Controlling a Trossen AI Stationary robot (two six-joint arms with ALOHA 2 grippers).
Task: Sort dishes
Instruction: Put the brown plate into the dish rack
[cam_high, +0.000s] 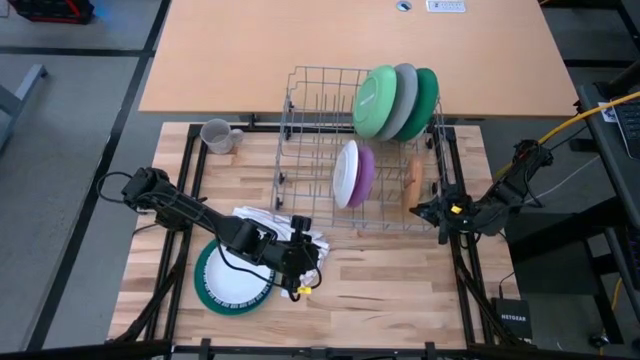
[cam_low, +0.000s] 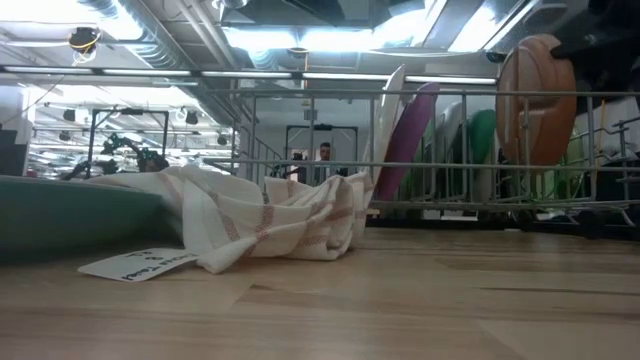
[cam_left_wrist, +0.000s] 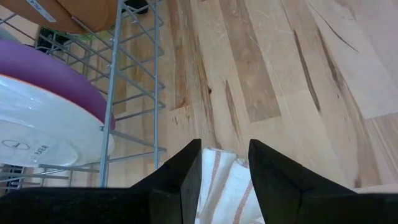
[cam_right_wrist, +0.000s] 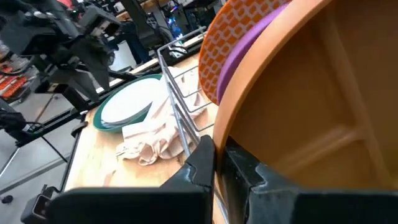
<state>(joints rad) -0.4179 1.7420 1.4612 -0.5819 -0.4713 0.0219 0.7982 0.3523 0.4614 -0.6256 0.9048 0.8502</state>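
The grey wire rack (cam_high: 360, 150) serves as landmark; in its far corner stand three large plates, green (cam_high: 374, 100), grey (cam_high: 404, 98) and teal (cam_high: 426, 100), upright on edge; nearer its front a white plate (cam_high: 346, 174) and a purple plate (cam_high: 364, 172) stand together, with a brown bowl (cam_high: 414, 178) beside them; a grey mug (cam_high: 217, 136) sits outside the rack's far left corner; a green-rimmed plate (cam_high: 226, 283) lies flat, front-left of the rack, beside a crumpled striped cloth (cam_high: 268, 226); the left gripper (cam_left_wrist: 224, 180) hangs just over that cloth, its fingers parted with nothing between them; the right gripper (cam_right_wrist: 219, 163) is at the rack's front right corner, holding the bowl by its rim between its fingers.
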